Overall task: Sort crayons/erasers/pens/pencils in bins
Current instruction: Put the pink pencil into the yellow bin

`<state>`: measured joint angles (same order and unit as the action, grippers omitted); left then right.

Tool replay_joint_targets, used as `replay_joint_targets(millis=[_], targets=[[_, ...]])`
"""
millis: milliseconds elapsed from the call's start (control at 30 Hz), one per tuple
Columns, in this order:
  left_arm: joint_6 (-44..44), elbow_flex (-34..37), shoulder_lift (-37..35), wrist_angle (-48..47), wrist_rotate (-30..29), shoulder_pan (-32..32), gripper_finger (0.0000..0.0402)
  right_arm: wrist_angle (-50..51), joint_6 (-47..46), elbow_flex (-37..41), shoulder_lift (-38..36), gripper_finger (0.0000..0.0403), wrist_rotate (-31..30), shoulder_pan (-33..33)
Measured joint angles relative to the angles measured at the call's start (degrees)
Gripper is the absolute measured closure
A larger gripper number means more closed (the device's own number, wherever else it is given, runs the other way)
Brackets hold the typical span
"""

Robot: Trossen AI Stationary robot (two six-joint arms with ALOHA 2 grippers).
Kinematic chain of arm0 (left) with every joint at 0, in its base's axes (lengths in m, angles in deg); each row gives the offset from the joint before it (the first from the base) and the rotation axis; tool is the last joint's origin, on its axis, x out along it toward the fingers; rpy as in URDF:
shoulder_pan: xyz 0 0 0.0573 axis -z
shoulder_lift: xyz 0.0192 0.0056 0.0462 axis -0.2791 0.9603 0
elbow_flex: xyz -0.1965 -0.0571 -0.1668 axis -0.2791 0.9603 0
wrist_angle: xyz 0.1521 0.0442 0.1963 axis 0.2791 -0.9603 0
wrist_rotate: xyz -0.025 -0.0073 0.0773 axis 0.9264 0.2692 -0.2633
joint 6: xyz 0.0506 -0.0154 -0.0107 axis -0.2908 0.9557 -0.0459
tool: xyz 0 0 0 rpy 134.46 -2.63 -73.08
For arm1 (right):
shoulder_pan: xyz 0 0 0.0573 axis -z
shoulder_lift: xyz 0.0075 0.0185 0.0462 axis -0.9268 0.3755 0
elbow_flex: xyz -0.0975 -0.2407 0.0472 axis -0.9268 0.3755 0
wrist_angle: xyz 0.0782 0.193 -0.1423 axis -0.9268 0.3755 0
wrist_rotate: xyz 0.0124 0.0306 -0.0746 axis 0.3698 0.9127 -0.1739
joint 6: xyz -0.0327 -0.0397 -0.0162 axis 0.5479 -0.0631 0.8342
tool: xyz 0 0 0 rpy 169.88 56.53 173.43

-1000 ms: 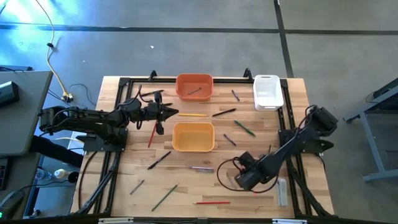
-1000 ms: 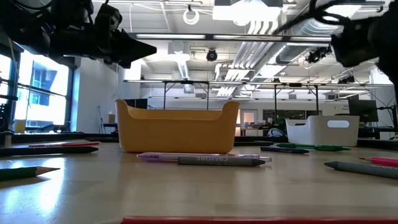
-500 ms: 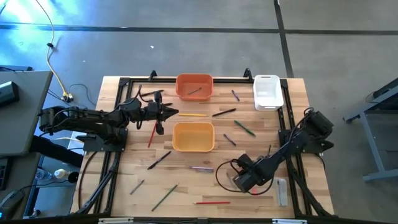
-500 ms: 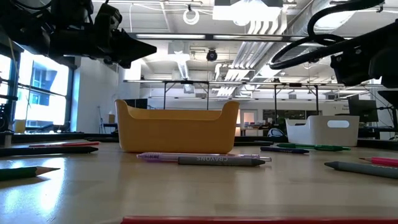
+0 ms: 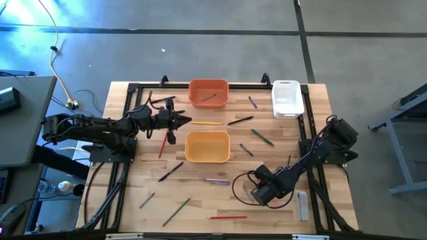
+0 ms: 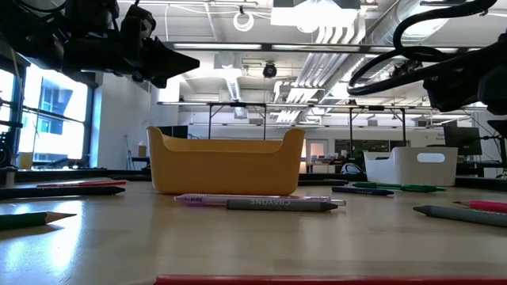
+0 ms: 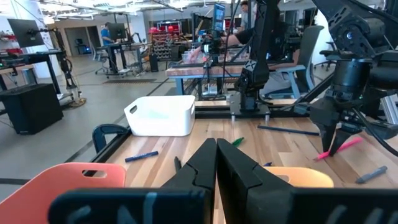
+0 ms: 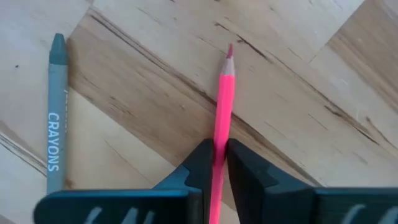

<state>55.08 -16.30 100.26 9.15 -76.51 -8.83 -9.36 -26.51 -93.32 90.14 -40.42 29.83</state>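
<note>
A pink pencil (image 8: 222,99) lies on the wood table near its right front, next to a grey crayon (image 8: 56,112). My right gripper (image 8: 216,155) points down over the pencil and is shut on it; it also shows in the left wrist view (image 7: 336,140). My left gripper (image 5: 189,121) hangs level and shut, with nothing in it, between the orange bin (image 5: 209,93) and the yellow-orange bin (image 5: 207,147). The white bin (image 5: 287,99) stands at the far right. Several pens, pencils and crayons lie scattered flat on the table. My right gripper pinches the pink pencil's shaft (image 8: 219,134) between its two fingers, a short way behind the sharpened tip (image 8: 229,53). The fingers come from above, pointing down, and lie across the pencil. The pencil lies flat on the table.
A grey crayon lies in the orange bin. A red pencil (image 5: 227,217) lies near the front edge, a purple pen and a grey crayon (image 6: 277,203) in front of the yellow-orange bin. A black metal frame runs along the table's edges. Black cables loop beside my right arm (image 5: 243,183).
My right arm has sunk a little toward the table over the pink pencil. My left arm has kept still.
</note>
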Motion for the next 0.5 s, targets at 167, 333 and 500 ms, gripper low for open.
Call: replay_joint_targets(millis=[167,333,500], targets=[[-0.9,0.0,0.0,0.0,0.0,-0.1,0.0399,0.1,1.4,0.0,0.0,0.0366,0.7,0.5],[-0.9,0.0,0.0,0.0,-1.1,-0.1,0.0399,-0.4,3.5,0.1,0.0,0.0367,0.8,1.0],[0.0,0.0,0.0,0.0,-1.1,-0.1,0.0399,-0.4,5.8,0.0,-0.3,0.0367,0.8,1.0]])
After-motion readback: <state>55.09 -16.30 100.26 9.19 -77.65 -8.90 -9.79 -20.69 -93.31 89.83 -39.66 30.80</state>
